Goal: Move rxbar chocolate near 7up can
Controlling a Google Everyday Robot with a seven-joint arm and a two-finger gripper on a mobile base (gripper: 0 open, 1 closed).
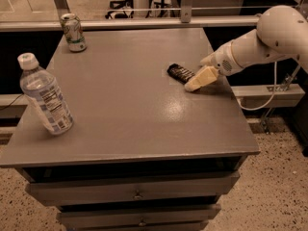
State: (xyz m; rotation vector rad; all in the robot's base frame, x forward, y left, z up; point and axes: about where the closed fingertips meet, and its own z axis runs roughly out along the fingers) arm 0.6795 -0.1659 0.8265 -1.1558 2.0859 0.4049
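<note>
The rxbar chocolate [179, 72] lies flat on the grey table top [125, 109], right of the middle and toward the back half. Its long side runs on a slant from upper left to lower right. The gripper [197, 79] sits low over the table at the bar's right end, its pale tip touching or just beside the wrapper. The claw is about half open and closing, not yet clenched on the bar. The white arm [262, 40] reaches in from the right edge of the table.

The 7up can [73, 32] stands upright at the back left corner, well apart from the bar, with its silver top facing up. Whether it is opened, or what is in it, cannot be seen. Near the left edge, closer to the front, a clear water bottle [45, 97] stands with a white cap on. It looks mostly full of clear liquid and carries a pale label.

Under the top are shut drawers [134, 189] with small knobs, their contents hidden. A pale cable [274, 88] hangs to the right of the table.
</note>
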